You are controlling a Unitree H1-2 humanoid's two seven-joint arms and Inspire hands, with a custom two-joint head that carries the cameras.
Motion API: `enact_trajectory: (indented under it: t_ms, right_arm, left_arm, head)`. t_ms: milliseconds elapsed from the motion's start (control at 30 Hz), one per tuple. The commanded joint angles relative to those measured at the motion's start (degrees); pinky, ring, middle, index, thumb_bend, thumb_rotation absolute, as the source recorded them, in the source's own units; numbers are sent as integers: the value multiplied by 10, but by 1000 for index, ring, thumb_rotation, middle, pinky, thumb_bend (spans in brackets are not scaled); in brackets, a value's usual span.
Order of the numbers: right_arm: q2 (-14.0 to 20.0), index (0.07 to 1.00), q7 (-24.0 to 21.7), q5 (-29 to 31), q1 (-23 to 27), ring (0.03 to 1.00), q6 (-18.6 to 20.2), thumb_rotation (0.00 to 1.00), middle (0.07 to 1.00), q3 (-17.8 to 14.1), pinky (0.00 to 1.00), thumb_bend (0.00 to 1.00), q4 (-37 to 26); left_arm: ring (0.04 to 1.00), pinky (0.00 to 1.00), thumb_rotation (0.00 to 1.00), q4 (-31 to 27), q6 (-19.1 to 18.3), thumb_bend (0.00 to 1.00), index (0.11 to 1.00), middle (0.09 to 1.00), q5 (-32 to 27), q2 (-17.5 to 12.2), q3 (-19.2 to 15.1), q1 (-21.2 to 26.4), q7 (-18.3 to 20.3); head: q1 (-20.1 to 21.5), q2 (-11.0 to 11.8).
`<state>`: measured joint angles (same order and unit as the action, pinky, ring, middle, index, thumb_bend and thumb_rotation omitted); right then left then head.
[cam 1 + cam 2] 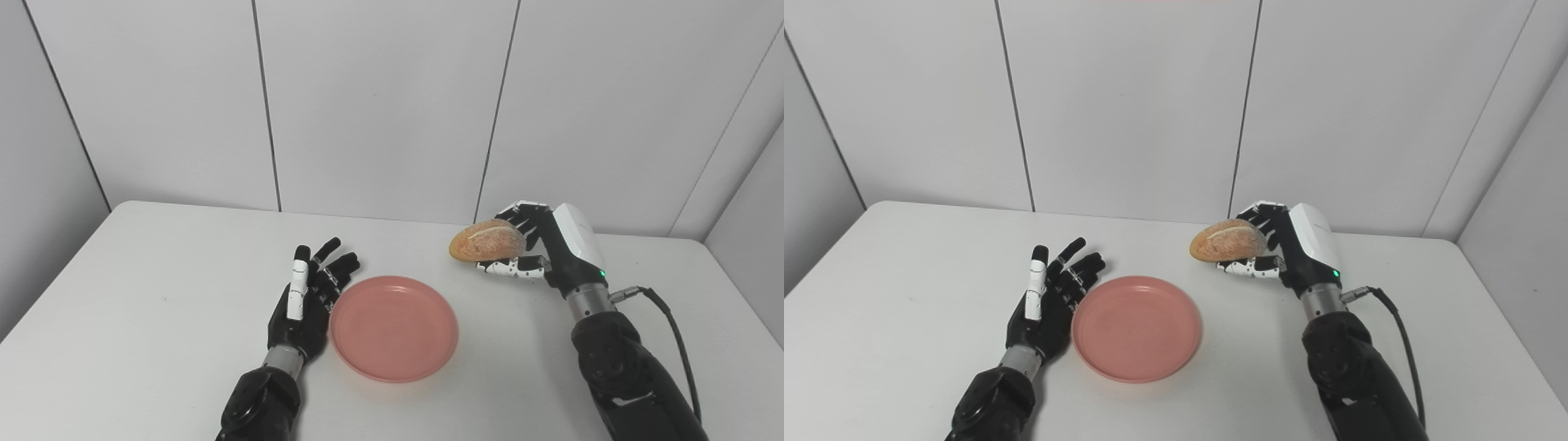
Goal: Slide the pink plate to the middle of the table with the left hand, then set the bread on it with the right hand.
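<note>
A pink plate (393,327) lies on the white table (153,294), near the middle and toward the front edge; nothing is on it. My left hand (309,300) is open, fingers spread, its side against the plate's left rim. My right hand (542,245) is shut on a brown bread roll (488,241) and holds it in the air, above the table and to the right of and behind the plate. The roll sticks out to the left of the fingers. The same scene shows in the right eye view: plate (1136,326), roll (1228,240).
A grey panelled wall (380,104) stands behind the table's far edge. A black cable (674,331) runs from my right wrist down along the forearm.
</note>
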<state>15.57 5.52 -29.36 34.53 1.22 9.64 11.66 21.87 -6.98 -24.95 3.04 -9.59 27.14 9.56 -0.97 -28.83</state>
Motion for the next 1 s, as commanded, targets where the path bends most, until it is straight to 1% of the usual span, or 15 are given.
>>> enact_trajectory:
  t_ms: [0, 133, 167, 233, 333, 400, 433, 500, 600, 667, 733, 800, 967]
  right_arm:
    - [0, 479, -3, 3, 34, 436, -13, 3, 504, -4, 356, 519, -21]
    - [-6, 477, -21, 6, 33, 444, -3, 3, 507, -3, 362, 518, -30]
    - [-9, 476, -25, 6, 33, 456, 0, 3, 511, -2, 372, 518, -31]
    - [-16, 474, -32, 7, 32, 477, -1, 3, 516, 0, 389, 517, -32]
    - [-21, 471, -37, 8, 31, 485, -4, 3, 520, 0, 396, 517, -30]
    - [-28, 464, -49, 8, 32, 525, 8, 3, 534, 3, 430, 514, -35]
    - [-31, 463, -55, 8, 32, 527, 14, 3, 535, 5, 433, 514, -37]
    - [-38, 480, -64, 5, 32, 538, 23, 4, 504, 8, 446, 518, -42]
    - [-48, 471, -70, -4, 35, 514, 39, 4, 526, 14, 437, 516, -44]
    - [-59, 472, -78, 3, 35, 523, 52, 5, 528, 14, 444, 516, -43]
    - [-70, 471, -82, 9, 35, 524, 58, 5, 529, 14, 446, 516, -41]
    - [-77, 468, -84, 6, 33, 546, 62, 4, 534, 18, 469, 515, -38]
    - [-81, 464, -92, -1, 32, 563, 62, 4, 540, 32, 484, 513, -24]
  left_arm:
    - [790, 946, 756, 18, -14, 821, 790, 688, 11, 12, 4, -16, -18]
    - [791, 926, 748, 21, -12, 828, 790, 687, 14, 16, 4, -14, -20]
    - [790, 930, 744, 23, -12, 829, 790, 686, 11, 17, 2, -13, -20]
    - [789, 971, 725, 28, -12, 831, 787, 681, 8, 19, 1, -12, -18]
    - [791, 966, 736, 32, -7, 826, 795, 681, 11, 20, 3, -11, -16]
    - [799, 975, 753, 32, -4, 816, 786, 686, 12, 19, 5, -11, -14]
    - [799, 976, 754, 32, -4, 815, 785, 686, 12, 19, 5, -12, -13]
    - [804, 977, 757, 31, -5, 815, 789, 689, 12, 19, 5, -12, -14]
    - [796, 965, 746, 29, -7, 815, 790, 682, 10, 18, 3, -12, -16]
    - [799, 952, 745, 29, -8, 809, 789, 681, 8, 18, 1, -11, -17]
    - [800, 957, 735, 28, -9, 810, 789, 681, 5, 18, -1, -11, -16]
    - [802, 966, 724, 26, -11, 813, 780, 678, 3, 19, -2, -11, -16]
    - [818, 981, 721, 25, -13, 823, 777, 684, 6, 15, 1, -11, -13]
  head:
    - [-7, 0]
    - [-20, 1]
    - [-26, 2]
    - [-29, 3]
    - [-30, 3]
    - [-32, 3]
    - [-33, 3]
    - [-31, 3]
    - [-28, 4]
    - [-27, 4]
    - [-27, 2]
    - [-28, 2]
    - [-29, 1]
